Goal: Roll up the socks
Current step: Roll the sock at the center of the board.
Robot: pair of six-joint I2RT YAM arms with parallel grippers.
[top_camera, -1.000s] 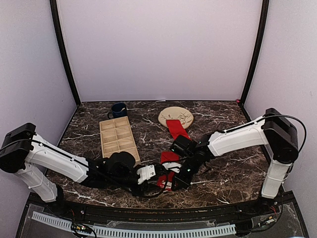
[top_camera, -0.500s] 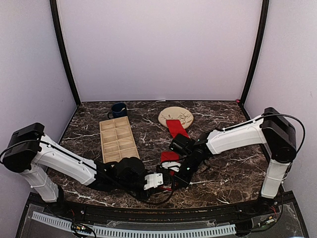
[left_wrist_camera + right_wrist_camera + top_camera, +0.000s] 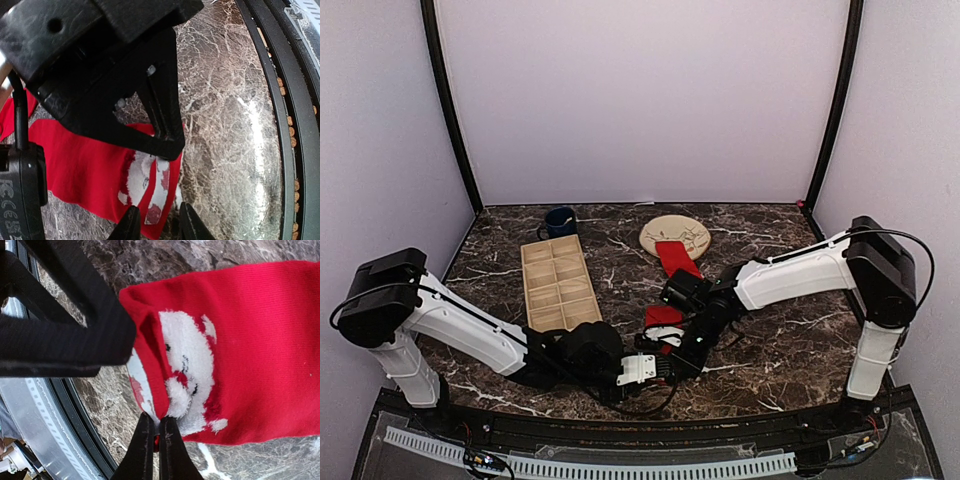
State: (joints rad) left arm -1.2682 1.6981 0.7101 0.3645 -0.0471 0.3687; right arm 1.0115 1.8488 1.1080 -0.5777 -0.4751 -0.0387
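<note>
One red sock (image 3: 665,316) lies on the marble table in front of the plate, and its near end, with a white figure (image 3: 187,360), is lifted. My right gripper (image 3: 152,437) is shut on the folded edge of that end. My left gripper (image 3: 158,209) sits right beside it at the front; its fingers (image 3: 131,222) stand apart astride the sock's white-marked corner (image 3: 150,185), with a gap on one side. In the top view the two grippers meet near the table's front edge, left (image 3: 653,368) and right (image 3: 677,358). A second red sock (image 3: 677,258) lies farther back, its far end on the plate.
A round beige plate (image 3: 688,228) sits at the back centre. A wooden compartment tray (image 3: 558,282) lies left of the socks, with a dark blue mug (image 3: 559,221) behind it. The table's black front rim (image 3: 280,125) runs close to the grippers.
My left arm has slid right and toward the front edge, bringing its gripper up against the right one at the sock's near end. Its fingers have narrowed a little. The right gripper stayed shut.
</note>
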